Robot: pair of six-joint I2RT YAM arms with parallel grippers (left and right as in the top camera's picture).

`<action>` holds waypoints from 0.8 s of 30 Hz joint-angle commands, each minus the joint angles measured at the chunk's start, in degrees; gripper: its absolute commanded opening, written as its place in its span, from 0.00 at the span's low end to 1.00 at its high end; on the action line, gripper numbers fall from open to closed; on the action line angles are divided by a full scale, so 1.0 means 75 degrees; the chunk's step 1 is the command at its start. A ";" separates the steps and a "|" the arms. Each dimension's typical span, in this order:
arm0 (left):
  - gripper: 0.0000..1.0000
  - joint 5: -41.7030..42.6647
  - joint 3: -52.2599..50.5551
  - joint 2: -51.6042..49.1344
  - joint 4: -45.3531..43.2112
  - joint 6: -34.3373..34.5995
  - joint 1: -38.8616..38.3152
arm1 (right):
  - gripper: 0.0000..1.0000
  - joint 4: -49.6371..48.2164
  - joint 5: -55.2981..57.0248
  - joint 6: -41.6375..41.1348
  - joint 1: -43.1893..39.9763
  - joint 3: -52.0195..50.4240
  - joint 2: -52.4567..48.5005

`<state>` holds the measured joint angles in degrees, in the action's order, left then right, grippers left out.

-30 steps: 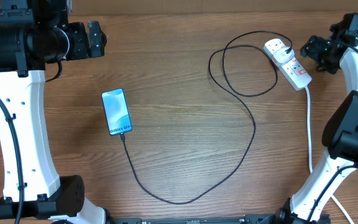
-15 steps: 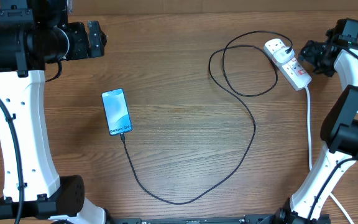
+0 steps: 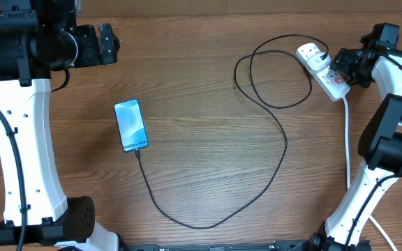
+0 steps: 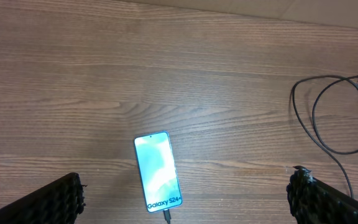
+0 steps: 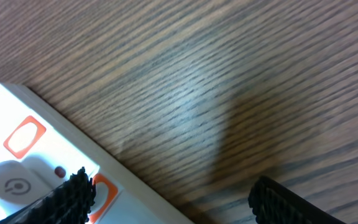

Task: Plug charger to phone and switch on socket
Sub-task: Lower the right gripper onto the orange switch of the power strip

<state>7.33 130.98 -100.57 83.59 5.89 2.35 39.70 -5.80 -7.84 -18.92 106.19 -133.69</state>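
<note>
So, the socket (image 3: 324,72) is what we need to handle now. It sits at the far right of the table (image 3: 208,84) with the white plug (image 3: 311,53) in its far end and the thick white lead (image 3: 347,139) trailing toward the robot. The right gripper (image 5: 176,198) hangs just over its edge, spread wide and gripping nothing. One of its fingers (image 5: 73,193) is right by a red switch (image 5: 101,186), and a second red switch (image 5: 25,137) sits further along.

We reckon the strip is light hollow plastic on smooth wood, so any sideways shove will just skate it away. The lead gives a little anchoring, but not much. No point grabbing it. We'd press straight down on the rocker with one fingertip, landing on the half that needs to go down. Rockers are stiff until they click, so it wants a firm, short push. We can't tell from the wrist view which switch feeds the plugged outlet.

The phone (image 3: 131,125) lies flat at centre-left with its screen lit. The charger (image 3: 285,146) loops limply across the wood, and its tip (image 3: 139,149) looks seated in the phone's near end. The glass is slick and the cable floppy, so we'd leave both alone.

The left gripper (image 3: 107,43) is parked at the far left, fully spread and empty.
</note>
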 commanded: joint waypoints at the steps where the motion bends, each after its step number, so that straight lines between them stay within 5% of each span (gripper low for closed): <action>1: 1.00 0.0082 0.0102 -0.0023 -0.0003 0.0105 -0.0017 | 0.81 -0.0026 -0.0099 0.0067 0.0058 0.0137 -0.0152; 24: 1.00 0.0082 0.0102 -0.0023 -0.0003 0.0105 -0.0017 | 0.80 0.0612 -0.0175 0.0268 0.0166 0.0137 -0.0315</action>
<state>7.33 130.98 -100.57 83.59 5.89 2.35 43.11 -6.66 -7.44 -18.72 106.94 -133.69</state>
